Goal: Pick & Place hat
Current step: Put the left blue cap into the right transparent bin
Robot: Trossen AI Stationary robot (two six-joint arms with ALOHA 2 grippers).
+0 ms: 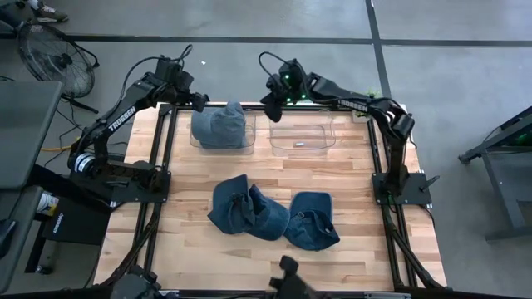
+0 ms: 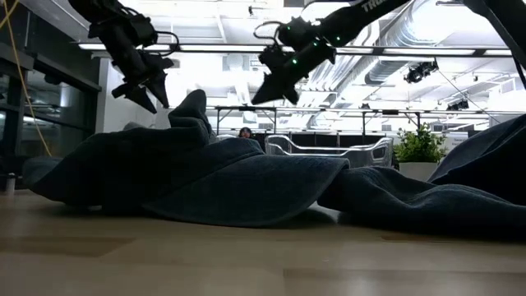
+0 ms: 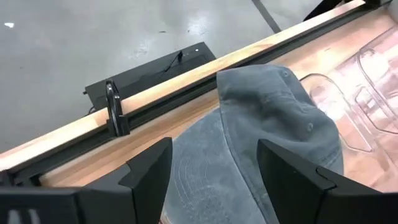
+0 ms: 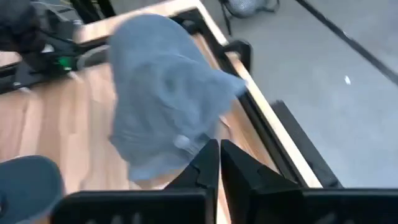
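Observation:
A faded blue-grey hat [image 1: 220, 124] sits in the left clear container [image 1: 248, 143] at the table's far side, rising above its rim. My left gripper [image 1: 202, 103] hangs open just beyond and above it; in the left wrist view its fingers [image 3: 155, 168] frame the hat's crown [image 3: 273, 118] without touching. My right gripper [image 1: 273, 106] is shut and hovers in the air between the two containers, with the hat [image 4: 165, 93] ahead of its fingertips [image 4: 219, 146]. In the low view both grippers [image 2: 152, 94] [image 2: 271, 86] are raised well above the table.
A second clear container [image 1: 301, 137] stands to the right of the first, with a small object inside. Three darker blue hats [image 1: 245, 208] [image 1: 313, 220] lie on the near half of the wooden table and fill the low view [image 2: 205, 173]. Black frame rails border the table [image 1: 376, 158].

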